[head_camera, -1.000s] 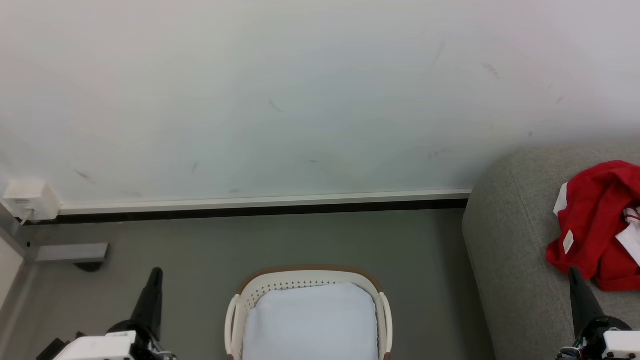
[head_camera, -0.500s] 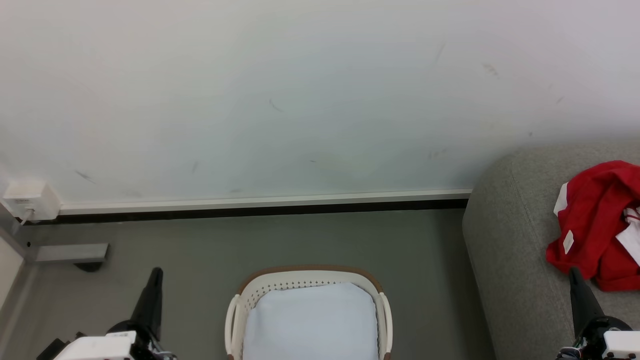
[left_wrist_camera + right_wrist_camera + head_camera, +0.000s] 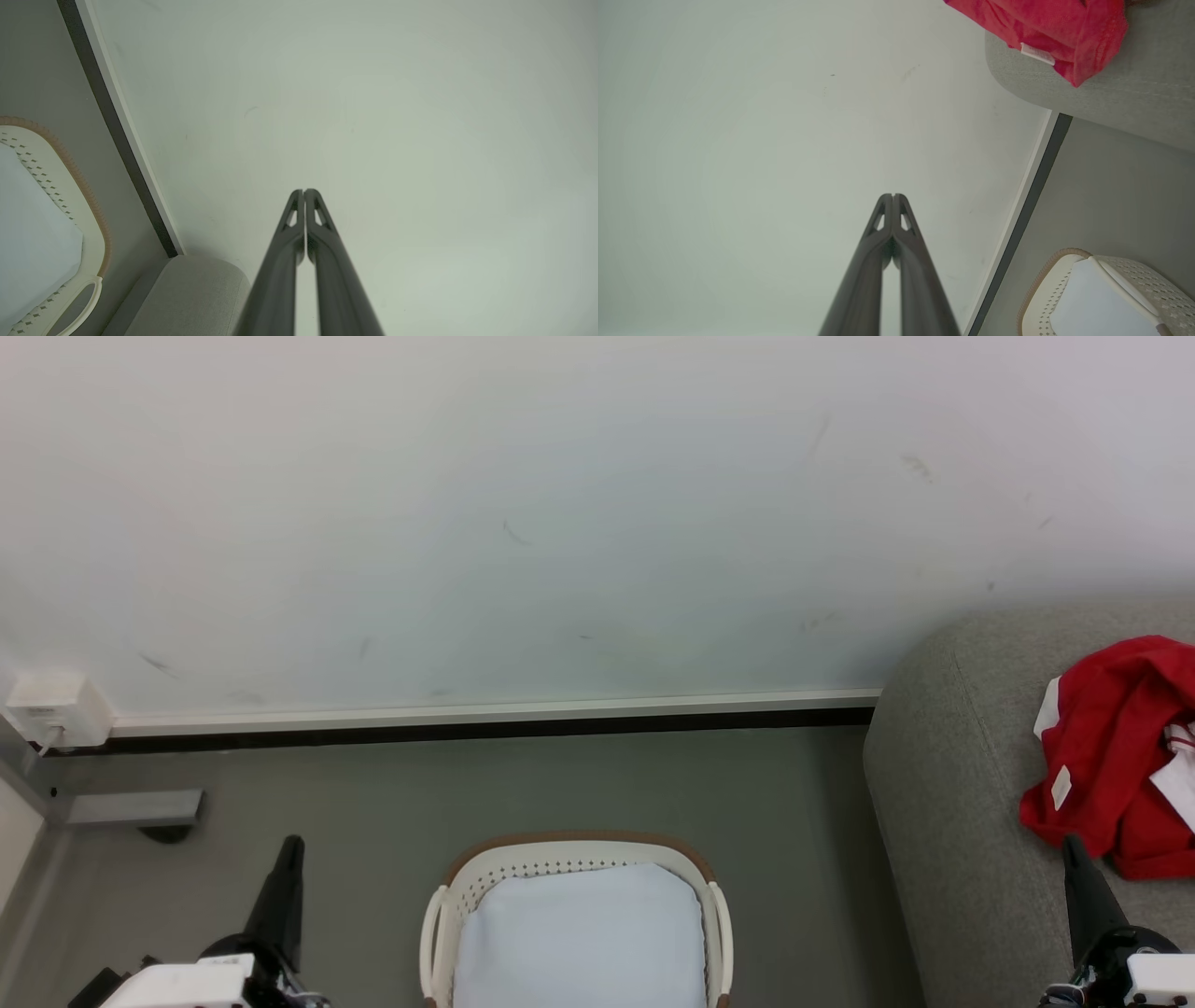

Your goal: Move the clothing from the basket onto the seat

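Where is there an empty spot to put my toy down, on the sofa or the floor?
The seat is bare between its rounded left edge and the red clothing. The floor is bare between the basket and the skirting. Crowded: the seat's right, under the heap.

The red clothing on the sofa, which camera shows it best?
The head view: the red clothing lies heaped on the sofa, large and sharp, cut off at the right edge. The right wrist view catches one corner with a white tag. The left wrist view faces the wall.
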